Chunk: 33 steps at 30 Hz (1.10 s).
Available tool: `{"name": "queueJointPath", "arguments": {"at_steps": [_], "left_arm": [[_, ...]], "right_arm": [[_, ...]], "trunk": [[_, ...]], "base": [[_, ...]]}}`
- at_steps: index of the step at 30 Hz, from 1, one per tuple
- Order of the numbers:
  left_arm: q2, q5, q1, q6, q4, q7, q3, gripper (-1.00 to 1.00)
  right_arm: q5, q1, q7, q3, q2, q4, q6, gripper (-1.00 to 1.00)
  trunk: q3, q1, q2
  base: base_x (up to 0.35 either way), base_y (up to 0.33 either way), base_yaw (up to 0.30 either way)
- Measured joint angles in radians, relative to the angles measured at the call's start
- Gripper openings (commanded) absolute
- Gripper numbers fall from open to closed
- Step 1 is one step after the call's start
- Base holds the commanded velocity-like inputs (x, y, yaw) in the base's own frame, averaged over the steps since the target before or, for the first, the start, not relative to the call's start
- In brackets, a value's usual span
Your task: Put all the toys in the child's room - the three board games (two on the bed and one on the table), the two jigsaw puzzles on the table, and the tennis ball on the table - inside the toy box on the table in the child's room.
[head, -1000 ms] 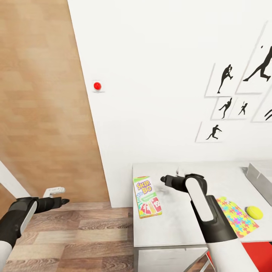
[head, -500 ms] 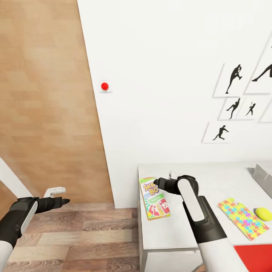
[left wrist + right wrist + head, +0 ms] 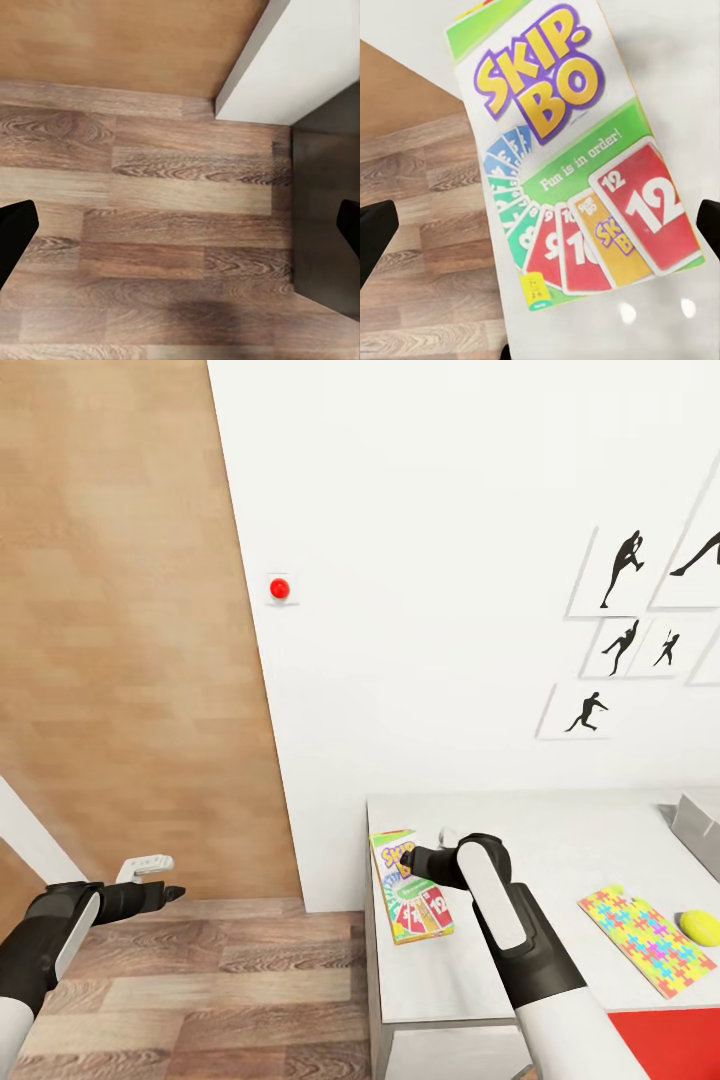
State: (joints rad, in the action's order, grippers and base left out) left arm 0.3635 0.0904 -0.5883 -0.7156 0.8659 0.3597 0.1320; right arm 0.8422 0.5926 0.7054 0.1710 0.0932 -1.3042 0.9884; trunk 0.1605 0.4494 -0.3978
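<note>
A green-topped board game (image 3: 418, 908) (image 3: 577, 172) lies flat at the left end of the white table (image 3: 570, 840). My right gripper (image 3: 414, 860) (image 3: 540, 225) hovers open right above the game, a fingertip past each long side and nothing between them. Further right on the table lie a jigsaw puzzle (image 3: 645, 940) and, beside it, the tennis ball (image 3: 700, 925). A corner of the grey toy box (image 3: 700, 815) shows at the right edge. My left gripper (image 3: 165, 878) (image 3: 180, 232) hangs open over the wood floor, left of the table.
A wood-panelled wall (image 3: 120, 640) stands at the left, with a white wall (image 3: 430, 560) behind the table carrying a red button (image 3: 280, 588) and athlete pictures (image 3: 620, 570). A red surface (image 3: 665, 1045) lies below the table's front edge. The game sits close to the table's left edge.
The view has shifted left, so everything sits further right in frame. My right gripper has moved left and down until it is over the board game. The left arm has held still.
</note>
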Motion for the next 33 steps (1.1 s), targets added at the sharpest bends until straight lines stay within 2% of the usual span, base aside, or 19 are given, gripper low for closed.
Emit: {"name": "queueJointPath", "arguments": {"at_steps": [6,15,33], "left_arm": [[0.0,0.0,0.0,0.0,0.0,-0.001,0.0,1.0],[-0.001,0.0,0.0,0.001,0.0,-0.001,0.0,1.0],[0.0,0.0,0.0,0.001,0.0,-0.002,0.0,1.0]], "right_arm": [[0.0,0.0,0.0,0.0,-0.001,0.001,-0.002,1.0],[0.001,0.0,-0.006,0.003,-0.011,-0.001,-0.053,1.0],[0.001,0.0,-0.01,0.002,-0.015,-0.006,-0.059,1.0]], "trunk": [[0.0,0.0,0.0],[0.0,0.0,0.0],[0.003,0.0,0.0]], "base": [[0.003,0.0,0.0],[0.088,0.018,0.0],[0.02,0.025,0.0]]}}
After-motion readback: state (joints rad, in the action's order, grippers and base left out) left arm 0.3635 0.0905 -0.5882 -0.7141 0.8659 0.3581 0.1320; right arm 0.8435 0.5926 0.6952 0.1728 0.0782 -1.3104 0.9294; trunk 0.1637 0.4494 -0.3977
